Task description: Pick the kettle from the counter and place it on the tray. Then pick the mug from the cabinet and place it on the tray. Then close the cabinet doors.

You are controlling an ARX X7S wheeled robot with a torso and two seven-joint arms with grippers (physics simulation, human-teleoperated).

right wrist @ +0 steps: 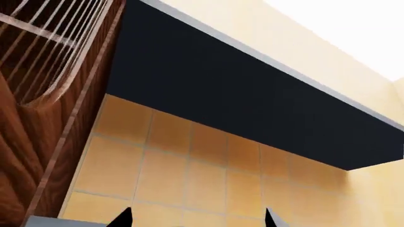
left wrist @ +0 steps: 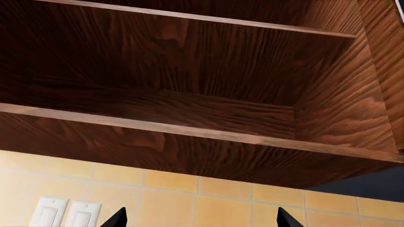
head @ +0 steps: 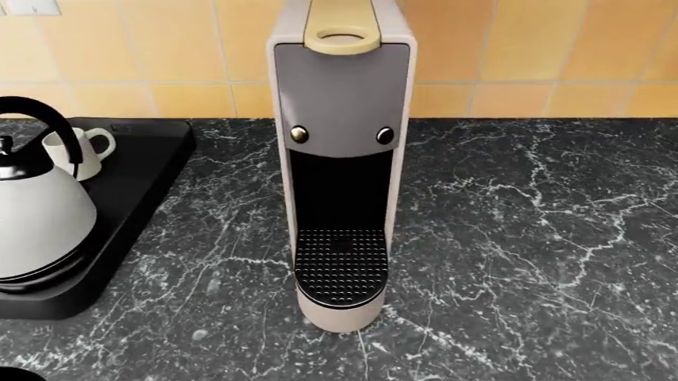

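The white kettle [head: 37, 218] with its black arched handle stands on the black tray [head: 138, 186] at the left of the head view. The small cream mug [head: 76, 152] stands on the same tray, just behind the kettle. The dark marble counter [head: 509, 238] stretches to the right. Only a black bit of my left gripper shows in the head view, at the bottom left corner. My left gripper [left wrist: 202, 221] is open and empty, looking up into the open wooden cabinet [left wrist: 189, 109], whose shelves are bare. My right gripper [right wrist: 197, 220] is open and empty, facing tiled wall beside a wooden cabinet door [right wrist: 38, 109].
A tall beige coffee machine [head: 341, 159] stands mid-counter, right of the tray. Two white wall switches [left wrist: 63, 213] sit on the tiles below the cabinet. A dark overhanging unit [right wrist: 240, 99] runs to the right of the cabinet door.
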